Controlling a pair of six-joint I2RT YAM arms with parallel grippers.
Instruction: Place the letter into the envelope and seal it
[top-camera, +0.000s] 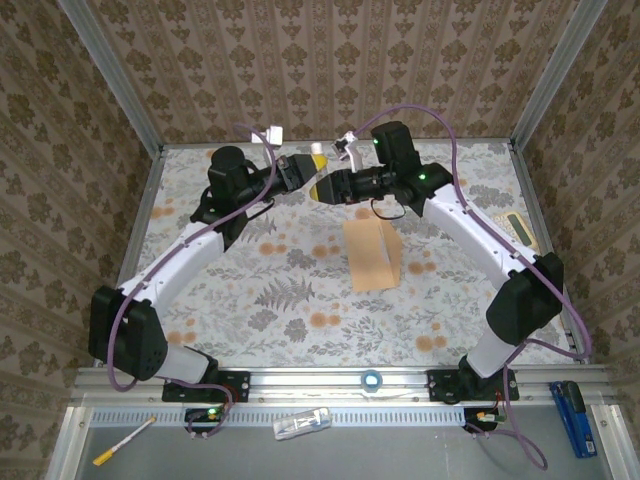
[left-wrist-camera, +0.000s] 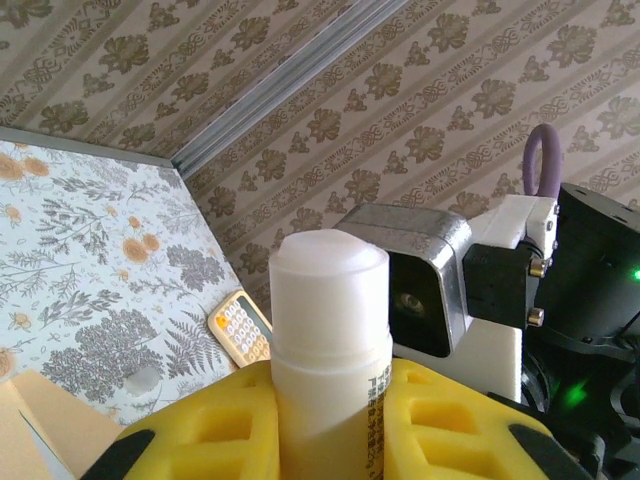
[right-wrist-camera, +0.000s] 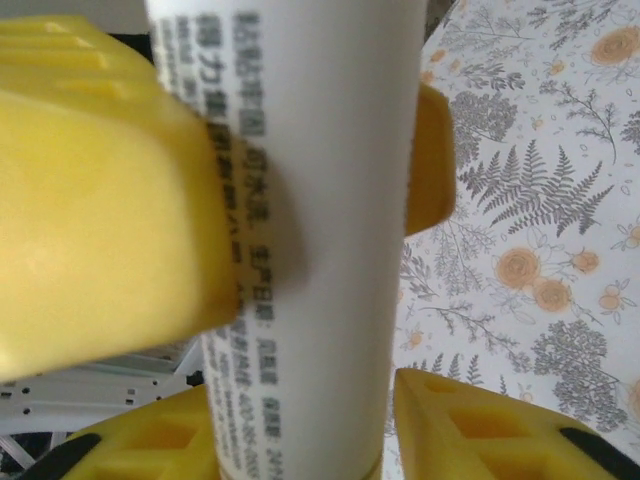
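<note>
Looking down from above first: both arms reach in to the far middle of the floral tablecloth (top-camera: 250, 300), with the left gripper (top-camera: 303, 170) and right gripper (top-camera: 325, 187) nose to nose, just beside each other. The envelope (top-camera: 372, 258) lies on the cloth a bit nearer than the grippers, close to the centre, apart from both (it looks slightly buckled, not dead flat). A pale yellow calculator (top-camera: 517, 228) sits by the right edge.

From the left wrist camera: a white glue stick (left-wrist-camera: 330, 330) stands upright, cap on top, pinched between the left gripper's yellow fingers (left-wrist-camera: 200, 435), so that one is clamped on it. A tan corner of the envelope pokes in at the bottom left, and the calculator lies further off on the cloth.

From the right wrist camera: the same tube runs up the frame, printed side facing us, with the left gripper's pads squeezing it higher up. The right gripper's own fingers (right-wrist-camera: 480, 425) sit either side of the tube's lower part, very close. Honestly I can't tell if they're pressing on it or just straddling it.
</note>
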